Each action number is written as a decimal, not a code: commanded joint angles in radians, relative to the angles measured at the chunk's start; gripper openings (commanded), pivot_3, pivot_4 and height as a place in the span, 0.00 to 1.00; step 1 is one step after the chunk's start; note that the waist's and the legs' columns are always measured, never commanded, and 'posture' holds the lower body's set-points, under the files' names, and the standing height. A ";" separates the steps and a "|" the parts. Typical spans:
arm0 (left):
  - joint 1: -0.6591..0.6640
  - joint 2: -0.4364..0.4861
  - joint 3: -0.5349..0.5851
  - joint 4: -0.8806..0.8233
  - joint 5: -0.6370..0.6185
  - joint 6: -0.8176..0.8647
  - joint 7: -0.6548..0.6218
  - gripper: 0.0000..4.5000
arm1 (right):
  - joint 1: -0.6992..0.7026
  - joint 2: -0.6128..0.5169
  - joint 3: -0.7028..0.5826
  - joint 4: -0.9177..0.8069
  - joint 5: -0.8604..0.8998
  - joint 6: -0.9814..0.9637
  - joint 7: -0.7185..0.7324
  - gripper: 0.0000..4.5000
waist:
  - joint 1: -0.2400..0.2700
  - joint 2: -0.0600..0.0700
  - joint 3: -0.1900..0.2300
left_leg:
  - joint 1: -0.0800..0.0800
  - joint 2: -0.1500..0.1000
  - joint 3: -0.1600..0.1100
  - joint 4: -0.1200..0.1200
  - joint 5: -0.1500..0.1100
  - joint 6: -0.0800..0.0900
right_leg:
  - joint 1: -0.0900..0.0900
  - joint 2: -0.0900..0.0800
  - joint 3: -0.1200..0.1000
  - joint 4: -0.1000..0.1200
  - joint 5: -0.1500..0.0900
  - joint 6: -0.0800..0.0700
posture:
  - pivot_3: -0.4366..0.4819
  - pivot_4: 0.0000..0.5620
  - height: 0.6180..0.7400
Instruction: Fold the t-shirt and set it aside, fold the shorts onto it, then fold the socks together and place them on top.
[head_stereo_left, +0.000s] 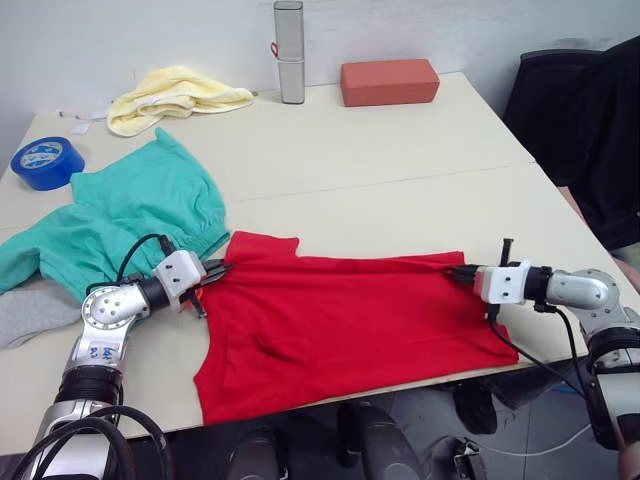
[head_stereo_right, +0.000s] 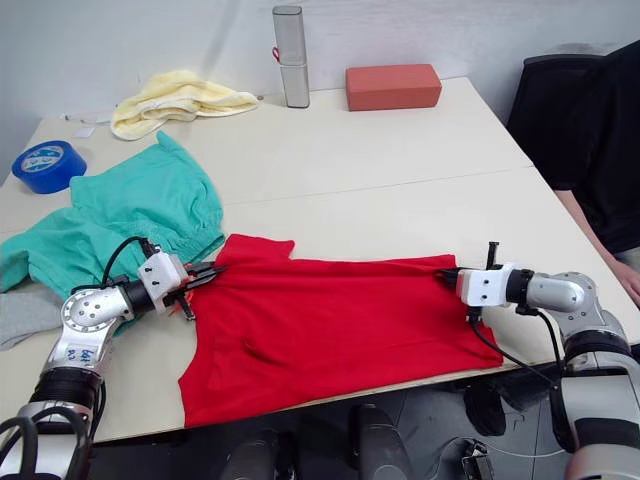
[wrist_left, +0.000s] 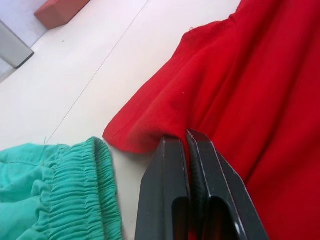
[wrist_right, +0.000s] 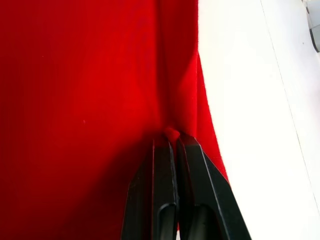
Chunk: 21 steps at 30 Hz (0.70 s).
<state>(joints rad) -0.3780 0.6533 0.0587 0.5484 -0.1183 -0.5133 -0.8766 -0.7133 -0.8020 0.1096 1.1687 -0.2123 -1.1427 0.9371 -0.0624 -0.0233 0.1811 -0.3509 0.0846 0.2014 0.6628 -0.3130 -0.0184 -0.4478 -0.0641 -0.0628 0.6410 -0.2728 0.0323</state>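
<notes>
T-shirt fold in hand. Red t-shirt (head_stereo_left: 340, 325) lies spread across the near part of the table (head_stereo_left: 400, 150). Left gripper (head_stereo_left: 215, 273) pinched shut on its far left edge; right gripper (head_stereo_left: 458, 272) clamped on its far right edge. Teal shorts (head_stereo_left: 120, 215) and grey sock (head_stereo_left: 30, 312) wait at left. Next, likely: open both grippers and let go of the edges.

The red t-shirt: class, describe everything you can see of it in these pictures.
The t-shirt is bright red, soft cloth, lying flat but wrinkled along the table's near edge. The left gripper pinches its left end and the right gripper its right end, both shut on folds of cloth. Its left end lies close beside the teal shorts.
</notes>
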 joint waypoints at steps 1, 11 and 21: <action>0.029 0.038 0.012 -0.055 -0.022 -0.062 -0.042 0.00 | 0.014 -0.032 0.011 -0.002 0.002 -0.026 -0.002 0.01 | -0.001 0.000 0.000 | 0.000 0.000 0.000 0.000 0.000 0.000 | 0.000 0.000 0.000 0.000 0.000 0.000 | 0.48 0.27 1.00; 0.043 0.074 -0.009 0.000 0.035 -0.185 -0.062 0.00 | 0.023 -0.036 0.040 0.003 -0.033 -0.012 -0.063 0.01 | -0.001 0.000 0.000 | 0.000 0.001 0.000 0.000 0.000 0.000 | 0.000 0.000 0.000 0.000 0.000 0.000 | 0.48 0.27 1.00; 0.093 0.106 0.047 -0.125 -0.158 0.048 -0.160 0.54 | 0.054 -0.027 -0.025 -0.055 0.246 0.094 0.255 0.40 | 0.002 0.000 0.000 | 0.000 0.001 0.000 0.000 0.000 0.001 | 0.000 0.000 0.000 0.000 0.000 0.000 | 0.48 0.27 1.00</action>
<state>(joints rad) -0.2967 0.7298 0.0588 0.4958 -0.1917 -0.5445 -1.0099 -0.6825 -0.8121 0.1049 1.1377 -0.0341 -1.0842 1.0924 -0.0609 -0.0234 0.1810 -0.3509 0.0864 0.2011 0.6627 -0.3134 -0.0177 -0.4475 -0.0639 -0.0630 0.6406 -0.2729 0.0321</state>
